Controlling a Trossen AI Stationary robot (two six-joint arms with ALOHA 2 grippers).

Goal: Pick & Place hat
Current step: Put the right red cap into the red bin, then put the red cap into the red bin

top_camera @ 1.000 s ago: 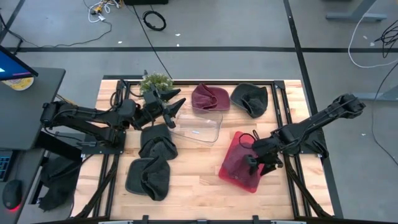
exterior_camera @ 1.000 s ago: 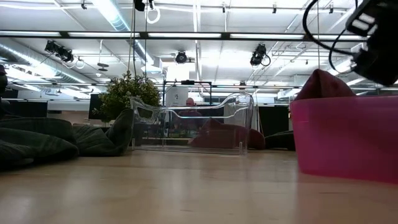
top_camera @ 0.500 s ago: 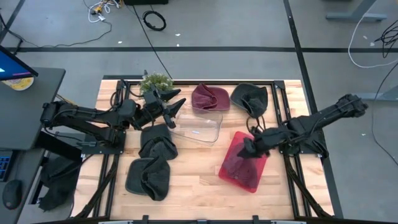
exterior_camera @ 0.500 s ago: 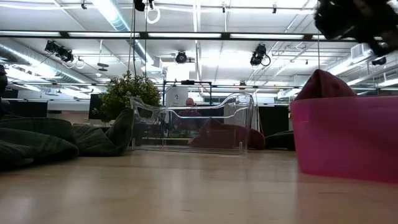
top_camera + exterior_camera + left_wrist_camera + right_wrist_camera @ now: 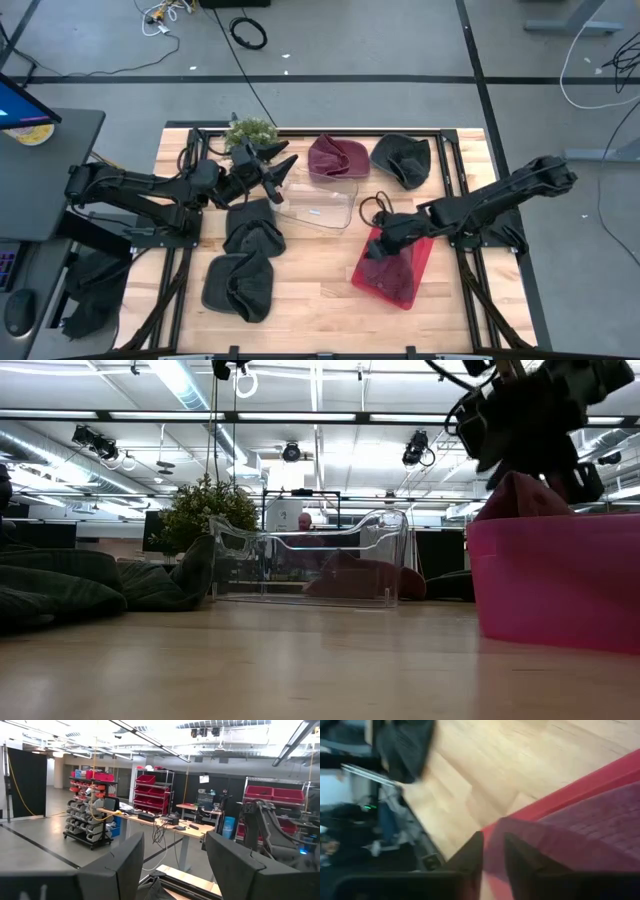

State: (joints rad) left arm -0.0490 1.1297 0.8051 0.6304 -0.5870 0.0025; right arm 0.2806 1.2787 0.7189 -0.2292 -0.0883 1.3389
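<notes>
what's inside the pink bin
A maroon hat lies inside the pink bin, with the right gripper over its upper end. Whatever sits under the hat is covered. The left gripper waits by the clear bin.

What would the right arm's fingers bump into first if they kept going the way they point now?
Probably the maroon hat lying in the red bin. The right gripper hangs over the bin's far end, and its wrist view looks past narrowly parted fingers onto that fabric; depth is uncertain.

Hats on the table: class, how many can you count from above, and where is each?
5: a maroon hat and a dark hat at the far edge, two dark hats on the left, one maroon hat in the red bin. More may be hidden.
</notes>
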